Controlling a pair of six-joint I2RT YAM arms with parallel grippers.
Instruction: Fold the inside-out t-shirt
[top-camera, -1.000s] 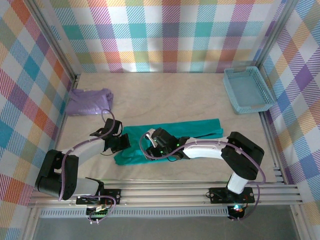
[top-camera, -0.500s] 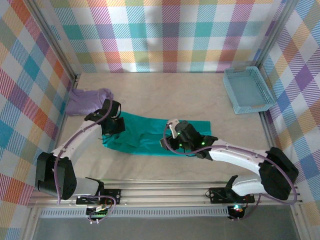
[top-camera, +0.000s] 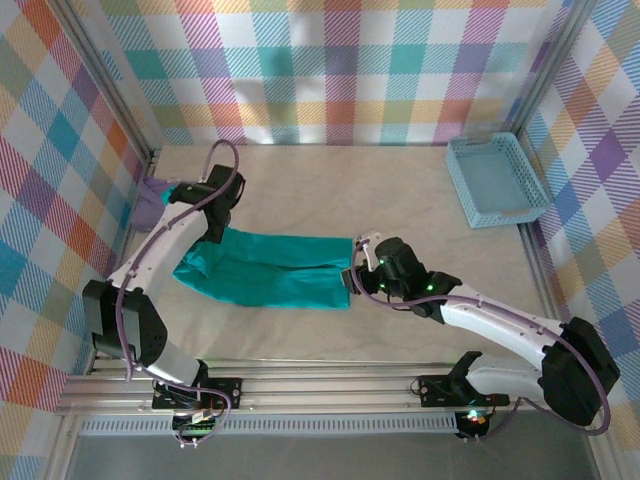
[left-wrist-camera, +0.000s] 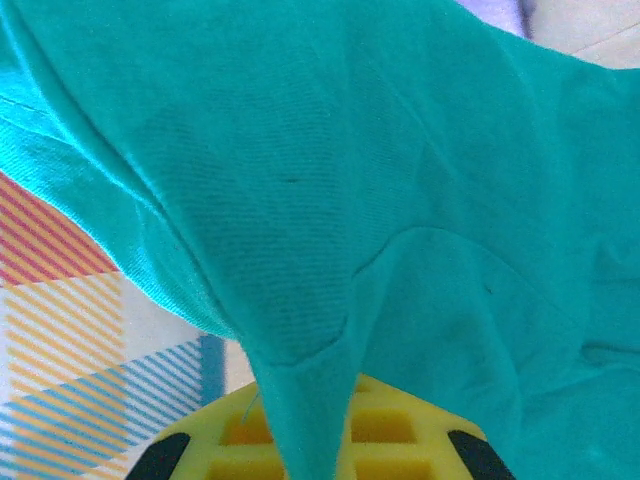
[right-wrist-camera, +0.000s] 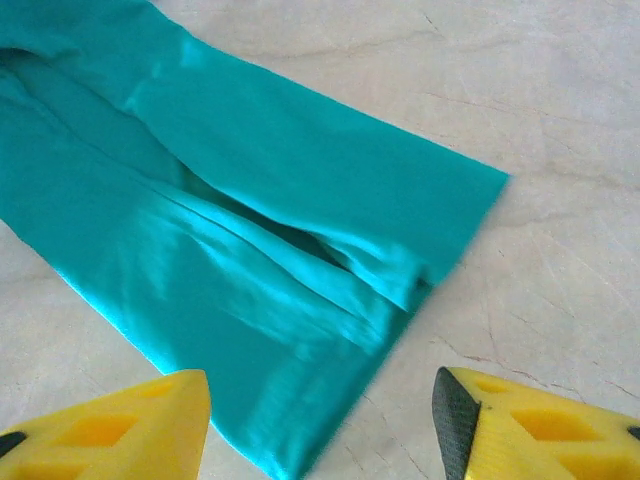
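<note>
T-shirt (top-camera: 270, 270) — left jaws clamped on left end | right jaws wide — at right edge

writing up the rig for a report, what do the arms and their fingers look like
Both the left arm and the right arm have white links and black joints, each trailed by a looping purple cable. Small green lights glow near the right wrist. The fingers are yellow with recessed square pockets and black pads.
</note>
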